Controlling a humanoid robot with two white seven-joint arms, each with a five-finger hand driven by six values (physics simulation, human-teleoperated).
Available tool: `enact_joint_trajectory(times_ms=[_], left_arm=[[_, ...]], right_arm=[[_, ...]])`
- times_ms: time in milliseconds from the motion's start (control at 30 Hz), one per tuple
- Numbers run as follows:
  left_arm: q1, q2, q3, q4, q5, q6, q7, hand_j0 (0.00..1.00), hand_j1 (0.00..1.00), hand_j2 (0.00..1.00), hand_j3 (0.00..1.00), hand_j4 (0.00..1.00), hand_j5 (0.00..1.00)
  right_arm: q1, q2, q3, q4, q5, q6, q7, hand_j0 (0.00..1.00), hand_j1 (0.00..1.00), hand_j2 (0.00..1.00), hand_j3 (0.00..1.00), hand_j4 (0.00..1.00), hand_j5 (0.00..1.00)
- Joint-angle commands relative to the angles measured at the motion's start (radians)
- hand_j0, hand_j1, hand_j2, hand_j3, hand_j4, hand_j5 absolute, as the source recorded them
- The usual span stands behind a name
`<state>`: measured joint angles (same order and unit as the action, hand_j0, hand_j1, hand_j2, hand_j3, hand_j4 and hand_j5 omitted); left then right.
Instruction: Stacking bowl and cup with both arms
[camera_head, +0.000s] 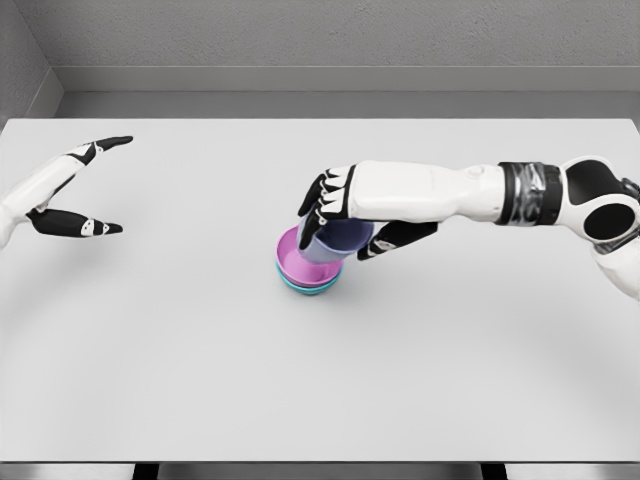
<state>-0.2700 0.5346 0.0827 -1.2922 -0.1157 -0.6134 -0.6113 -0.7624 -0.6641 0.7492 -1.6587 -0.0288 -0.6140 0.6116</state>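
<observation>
The right hand (345, 215) grips a purple cup (335, 240) above the pink bowl (292, 255), nested in a teal bowl (310, 288); left hand (75, 190) spread, holding nothing, far left. No writing is readable.

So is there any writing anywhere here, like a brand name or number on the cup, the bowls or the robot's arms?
None that can be read.
The purple cup, held by the right hand over the pink bowl and the teal bowl beneath it, is plain.
The white table and the left hand carry no lettering; the right arm's grey band shows only shading.
</observation>
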Motion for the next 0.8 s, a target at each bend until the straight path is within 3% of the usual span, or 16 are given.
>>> enact_joint_trajectory(times_ms=[0,767], left_arm=[[0.002,0.001,0.0,-0.001,0.008,0.003,0.0,1.0,1.0,1.0,1.0,1.0,1.0],[0.002,-0.005,0.0,-0.001,0.01,0.003,0.0,1.0,1.0,1.0,1.0,1.0,1.0]], right_arm=[[0.0,0.012,0.007,0.014,0.001,0.003,-0.001,0.66,0.66,0.66,0.66,0.66,0.66],[-0.006,0.06,0.022,0.083,0.032,0.003,-0.001,0.67,0.67,0.67,0.67,0.67,0.67]])
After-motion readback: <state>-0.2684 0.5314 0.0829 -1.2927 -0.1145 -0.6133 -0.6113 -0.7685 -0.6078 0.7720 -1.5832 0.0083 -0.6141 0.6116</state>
